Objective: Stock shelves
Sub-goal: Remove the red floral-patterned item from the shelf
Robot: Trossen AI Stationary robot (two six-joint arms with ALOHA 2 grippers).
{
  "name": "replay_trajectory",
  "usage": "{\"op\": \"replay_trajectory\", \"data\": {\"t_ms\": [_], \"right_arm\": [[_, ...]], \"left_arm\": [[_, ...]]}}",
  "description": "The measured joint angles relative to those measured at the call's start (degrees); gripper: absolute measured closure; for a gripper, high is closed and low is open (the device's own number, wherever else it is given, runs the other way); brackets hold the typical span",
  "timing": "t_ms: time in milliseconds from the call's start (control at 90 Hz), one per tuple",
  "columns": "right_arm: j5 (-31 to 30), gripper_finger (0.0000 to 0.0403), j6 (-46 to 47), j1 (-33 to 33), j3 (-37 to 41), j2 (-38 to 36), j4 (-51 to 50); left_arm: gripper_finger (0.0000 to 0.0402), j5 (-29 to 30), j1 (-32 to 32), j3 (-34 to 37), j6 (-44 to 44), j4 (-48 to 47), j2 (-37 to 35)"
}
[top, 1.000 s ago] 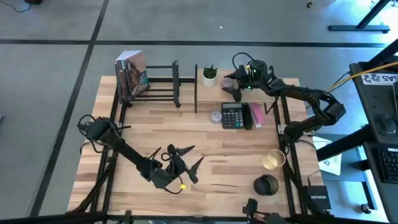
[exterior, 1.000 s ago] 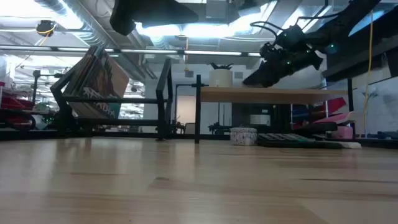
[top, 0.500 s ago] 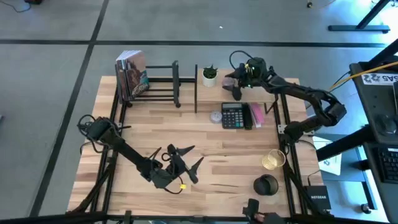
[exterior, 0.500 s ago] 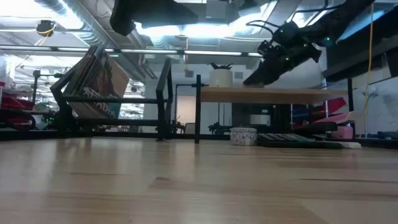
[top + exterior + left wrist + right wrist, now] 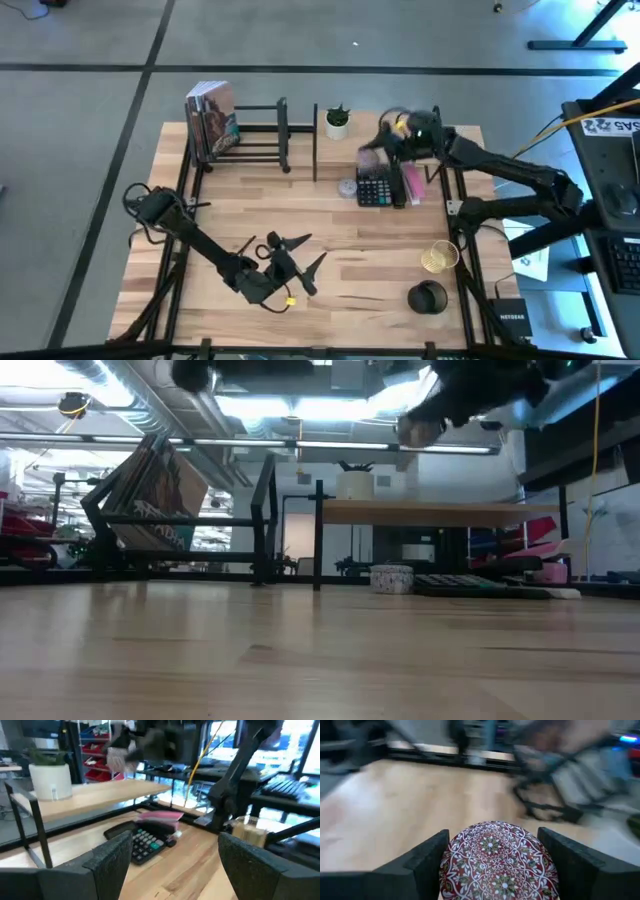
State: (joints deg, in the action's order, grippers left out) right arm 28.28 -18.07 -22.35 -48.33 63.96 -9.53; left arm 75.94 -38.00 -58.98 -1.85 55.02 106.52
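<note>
Two dark arms work over the wooden bench (image 5: 330, 250). At its far edge stand the shelves. The low black metal-bar rack (image 5: 255, 135) sits to the left and holds a few books (image 5: 210, 118) leaning at its left end; in the low view the books (image 5: 160, 495) tilt against the bars. Just right of it stands the two-level wooden shelf (image 5: 430, 512) on thin black posts, its top board light and flat, with a small white pot holding a green plant (image 5: 338, 122) at its left end. In front of that shelf, on the bench, lie a black calculator (image 5: 375, 187), a pink flat item (image 5: 411, 185) beside it on the right, and a small round tin (image 5: 347, 187) on its left.

Up above the shelf's top board hangs the right tool (image 5: 375, 155), blurred in the high view and well clear of the board in the low view. Its wrist view shows the two dark fingers (image 5: 417, 862) set on either side of a round object with a red and white patterned surface (image 5: 497, 857), clamped between them.

Near the front of the bench hovers the left tool (image 5: 295, 262), fingers spread wide with nothing between them. From its wrist camera the fingers (image 5: 107, 857) frame the calculator (image 5: 142, 840) and the shelf beyond.

Toward the front right corner rest a small gold wire basket (image 5: 438, 257) and, nearer the edge, a black round object (image 5: 428, 298).
</note>
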Motion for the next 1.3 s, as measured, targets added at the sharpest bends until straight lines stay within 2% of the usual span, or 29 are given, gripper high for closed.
{"op": "replay_trajectory", "data": {"t_ms": [133, 256, 389, 500, 700, 989, 1300], "right_arm": [[-5.71, 0.0138, 0.41, 11.21, 0.91, 2.77, 2.05], [-7.75, 0.0138, 2.37, 19.04, 1.24, 7.3, 9.93], [-7.69, 0.0138, 3.77, 24.34, 1.08, 15.85, 22.19], [-7.73, 0.0138, 4.71, 26.21, -2.01, 24.87, 27.45], [-5.94, 0.0138, 4.18, 28.07, -15.27, 41.19, 28.49], [-4.29, 0.0138, 4.15, 28.38, -39.69, 58.92, 23.34], [-5.69, 0.0138, 4.24, 28.2, -55.06, 73.81, 21.58]], "left_arm": [[0.0126, 1.56, -4.01, -0.02, -3.16, -0.09, -4.47], [0.0126, 4.98, -7.84, -0.02, -5.97, -0.33, -6.96], [0.0126, 10.49, -11.05, -0.02, -8.98, -0.37, -8.78], [0.0126, 13.16, -13.5, -0.02, -9.41, -0.39, -10.58], [0.0126, 14.1, -16.21, -0.07, -9.63, -0.41, -12.35], [0.0126, 14.12, -17.95, -0.07, -9.24, -0.05, -12.35], [0.0126, 14.08, -21.52, -0.07, -7.35, 0.06, -12.44]]}}
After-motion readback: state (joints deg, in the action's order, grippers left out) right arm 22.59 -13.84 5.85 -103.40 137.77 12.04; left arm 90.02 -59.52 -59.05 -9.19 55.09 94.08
